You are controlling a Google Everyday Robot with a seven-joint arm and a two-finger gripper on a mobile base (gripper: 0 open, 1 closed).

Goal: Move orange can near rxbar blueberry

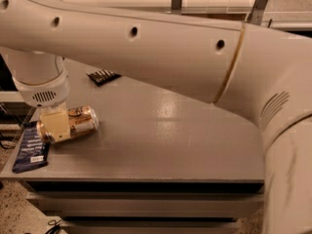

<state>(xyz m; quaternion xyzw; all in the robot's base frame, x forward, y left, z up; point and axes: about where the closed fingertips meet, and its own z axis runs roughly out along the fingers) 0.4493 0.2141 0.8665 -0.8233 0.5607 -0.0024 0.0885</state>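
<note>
The orange can [78,123] lies on its side near the left end of the grey table [170,130], shiny gold with pale markings. My gripper [54,125] hangs from the white wrist above and is opening around the can's left part, a pale finger [53,123] across it. The rxbar blueberry [32,148], a flat dark navy wrapper with white text, lies at the table's front left corner, just left of and below the can.
A smaller black-brown bar wrapper [103,76] lies at the back of the table. My large white arm [170,48] spans the upper view and hides the table's back. The table's front edge and shelves lie below.
</note>
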